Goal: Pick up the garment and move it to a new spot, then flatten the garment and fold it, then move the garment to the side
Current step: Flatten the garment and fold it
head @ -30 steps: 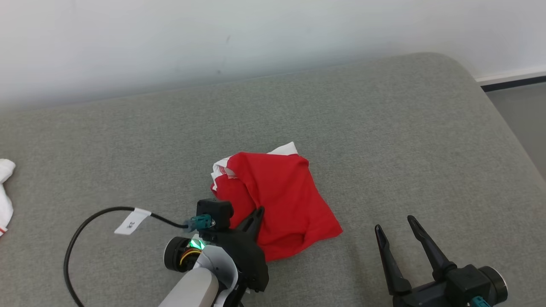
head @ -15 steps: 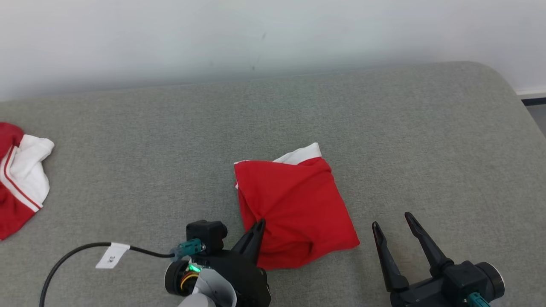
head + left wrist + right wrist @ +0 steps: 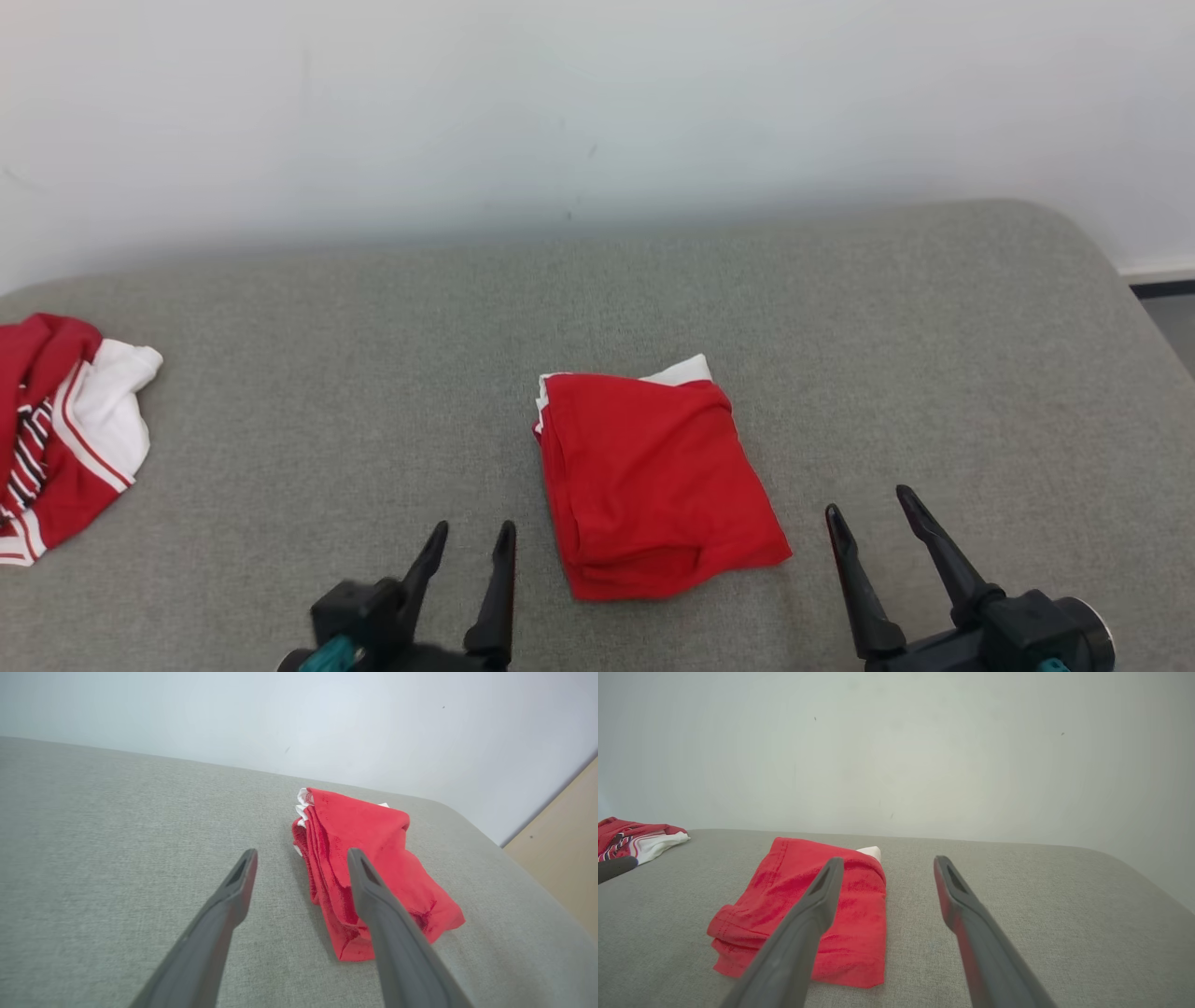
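The grey upholstered surface is carrying everything. The folded red garment is lying flat near its middle, between the two claws and touching neither. A crumpled red-and-white garment is sitting well apart at the far left. The left claw is standing released just beside the folded garment's left edge. The right claw is standing released near its right corner. Judgement: the side move is pending. A claw should be pinching all layers at one edge and travelling low, so the fold is not opening.

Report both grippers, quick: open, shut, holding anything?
Left gripper: open, holding nothing, beside the folded red garment.
Right gripper: open, holding nothing.
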You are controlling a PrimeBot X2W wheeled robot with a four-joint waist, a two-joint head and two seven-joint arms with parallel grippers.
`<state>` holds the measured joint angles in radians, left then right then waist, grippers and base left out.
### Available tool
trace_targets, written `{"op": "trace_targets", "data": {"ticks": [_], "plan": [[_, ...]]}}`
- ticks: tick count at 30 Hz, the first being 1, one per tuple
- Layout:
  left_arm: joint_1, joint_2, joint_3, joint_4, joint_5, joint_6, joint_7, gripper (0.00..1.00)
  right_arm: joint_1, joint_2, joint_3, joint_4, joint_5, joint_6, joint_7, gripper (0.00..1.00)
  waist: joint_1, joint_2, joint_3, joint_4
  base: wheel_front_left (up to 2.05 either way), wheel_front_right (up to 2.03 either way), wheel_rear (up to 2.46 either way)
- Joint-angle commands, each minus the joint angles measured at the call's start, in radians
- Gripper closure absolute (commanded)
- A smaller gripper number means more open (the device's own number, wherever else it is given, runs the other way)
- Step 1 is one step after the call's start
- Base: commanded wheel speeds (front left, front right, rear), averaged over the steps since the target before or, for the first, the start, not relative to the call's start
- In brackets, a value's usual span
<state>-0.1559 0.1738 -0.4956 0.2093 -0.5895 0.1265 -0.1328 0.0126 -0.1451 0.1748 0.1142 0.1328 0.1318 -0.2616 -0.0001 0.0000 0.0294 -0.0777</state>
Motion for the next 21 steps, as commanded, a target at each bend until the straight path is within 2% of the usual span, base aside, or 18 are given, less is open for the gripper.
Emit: {"op": "trace_targets", "data": {"ticks": [1, 6, 11, 16, 21], "plan": [[0.041, 0.023, 0.009, -0.037, 0.021, -0.001, -0.048, 0.00, 0.020, 0.004, -0.011, -0.016, 0.009, -0.002, -0.004, 0.00, 0.0001, 0.0000, -0.039, 0.010, 0.00, 0.00, 0.00], [0.104, 0.065, 0.038, -0.093, 0.069, 0.019, -0.112, 0.00, 0.048, 0.022, -0.032, -0.037, 0.003, -0.002, -0.004, 0.00, 0.0001, 0.0000, -0.059, 0.018, 0.00, 0.00, 0.00], [0.173, 0.088, 0.095, -0.165, 0.148, 0.041, -0.133, 0.00, 0.084, 0.029, -0.053, -0.055, -0.045, -0.002, -0.004, 0.00, 0.0001, 0.0000, -0.086, 0.023, 0.00, 0.00, 0.00], [0.270, 0.068, 0.173, -0.250, 0.230, 0.023, -0.132, 0.00, 0.134, 0.048, -0.096, -0.100, -0.067, -0.002, -0.004, 0.00, 0.0001, 0.0000, -0.115, 0.021, 0.00, 0.00, 0.00], [0.347, 0.039, 0.233, -0.274, 0.313, -0.006, -0.133, 0.00, 0.190, 0.071, -0.118, -0.136, -0.077, -0.002, -0.003, 0.00, 0.0001, 0.0000, -0.145, 0.013, 0.00, 0.00, 0.00]]}}
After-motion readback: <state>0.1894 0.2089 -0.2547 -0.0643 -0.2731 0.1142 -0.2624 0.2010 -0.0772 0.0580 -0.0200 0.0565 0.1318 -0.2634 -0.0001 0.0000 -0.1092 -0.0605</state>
